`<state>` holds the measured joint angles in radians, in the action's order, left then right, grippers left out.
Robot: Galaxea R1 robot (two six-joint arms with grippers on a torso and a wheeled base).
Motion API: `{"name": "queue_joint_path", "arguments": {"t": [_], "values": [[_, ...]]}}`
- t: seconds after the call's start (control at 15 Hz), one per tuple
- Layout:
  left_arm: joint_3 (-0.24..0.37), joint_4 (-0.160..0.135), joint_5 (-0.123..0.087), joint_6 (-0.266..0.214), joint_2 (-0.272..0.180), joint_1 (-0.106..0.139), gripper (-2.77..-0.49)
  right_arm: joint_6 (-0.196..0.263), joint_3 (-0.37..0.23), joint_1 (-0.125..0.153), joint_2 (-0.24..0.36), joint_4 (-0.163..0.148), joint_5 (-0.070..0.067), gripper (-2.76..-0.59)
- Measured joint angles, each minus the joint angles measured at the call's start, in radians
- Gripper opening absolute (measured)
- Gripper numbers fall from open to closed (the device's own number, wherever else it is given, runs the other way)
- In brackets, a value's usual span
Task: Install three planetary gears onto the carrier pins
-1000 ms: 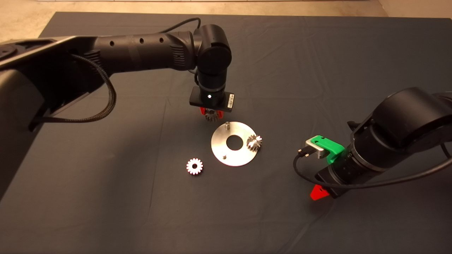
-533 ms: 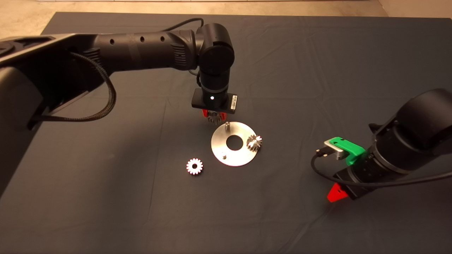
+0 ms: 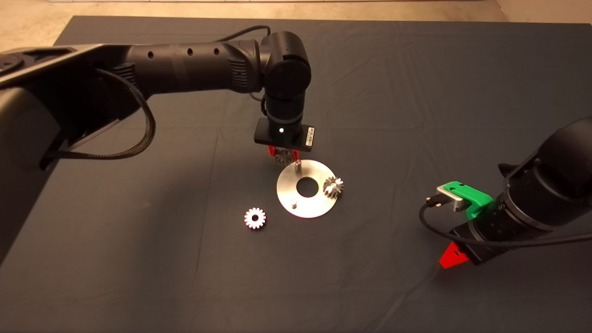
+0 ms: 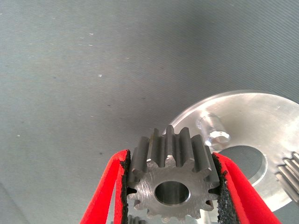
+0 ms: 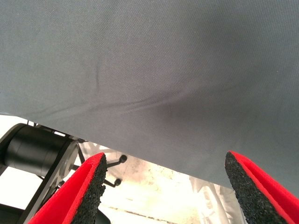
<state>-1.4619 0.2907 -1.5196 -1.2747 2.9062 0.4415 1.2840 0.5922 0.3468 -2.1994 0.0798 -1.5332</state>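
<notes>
Spreading dark across the table, the mat (image 3: 416,92) lies bare around the disc (image 3: 311,203), whose right pin carries a seated gear (image 3: 333,186), while a loose gear (image 3: 255,218) lies flat on the mat just left of the disc. Over the disc's far edge, the left gripper (image 3: 283,156) pinches a third gear (image 4: 172,179) by its teeth between both pads, just beside the far pin (image 4: 212,131); the near pin (image 3: 293,201) stands bare. Near the mat's right edge, the right gripper (image 5: 166,186) hangs with fingers spread and nothing held.
</notes>
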Motion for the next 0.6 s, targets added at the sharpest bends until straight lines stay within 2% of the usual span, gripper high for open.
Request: {"name": "queue_joint_path", "arguments": {"t": [0.33,0.6], "values": [[0.001,-0.005,0.0,0.001,0.019,0.0,-2.35,0.0,-0.006,0.0,0.0,-0.003,0.001,-1.49],[-0.017,-0.007,0.0,0.042,0.02,0.0,-2.35,0.0,-0.007,0.0,0.0,-0.011,0.0,-1.49]]}}
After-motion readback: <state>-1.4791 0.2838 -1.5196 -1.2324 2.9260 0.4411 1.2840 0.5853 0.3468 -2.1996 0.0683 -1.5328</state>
